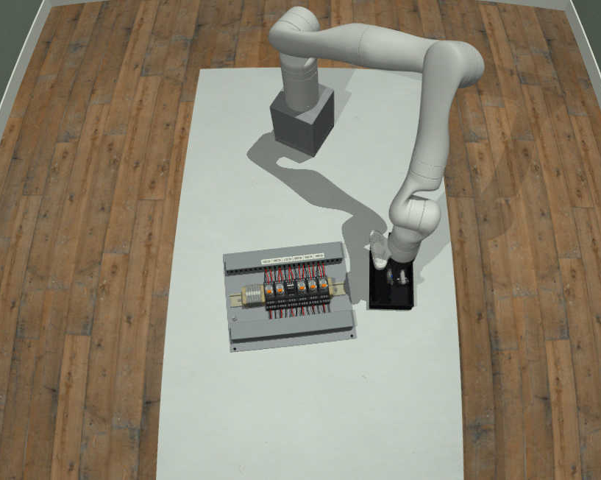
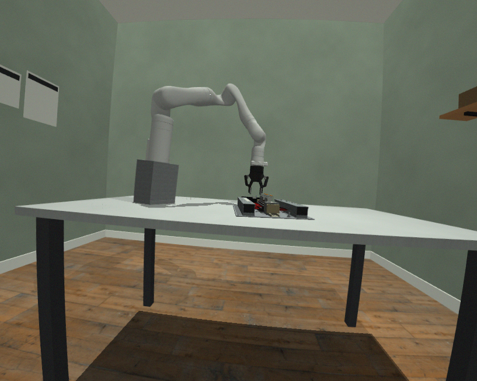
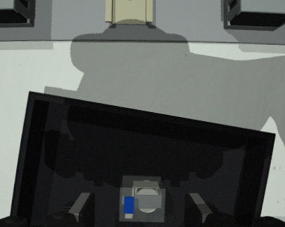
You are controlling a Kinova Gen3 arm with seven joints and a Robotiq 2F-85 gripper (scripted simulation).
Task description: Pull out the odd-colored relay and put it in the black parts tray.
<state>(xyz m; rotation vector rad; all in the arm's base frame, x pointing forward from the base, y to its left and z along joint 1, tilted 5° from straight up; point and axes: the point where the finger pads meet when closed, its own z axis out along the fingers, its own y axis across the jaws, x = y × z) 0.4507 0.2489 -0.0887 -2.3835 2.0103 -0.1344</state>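
Inside the black parts tray point(image 3: 43, 146), toward six o'clock in the wrist view, the relay point(image 3: 143, 203) with the blue button lies between the parted fingers of the gripper point(image 3: 141, 208), seemingly untouched by them. The relay panel point(image 1: 290, 330) lies flat at nine o'clock, just beside the tray. Its white labels point(image 1: 292, 259) are too small to read. The table point(image 1: 311, 413) stretches open toward six o'clock.

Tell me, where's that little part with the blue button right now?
The blue-button relay lies on the floor of the black parts tray, directly below the open hand, seen in the wrist view. The tray sits just right of the relay panel.
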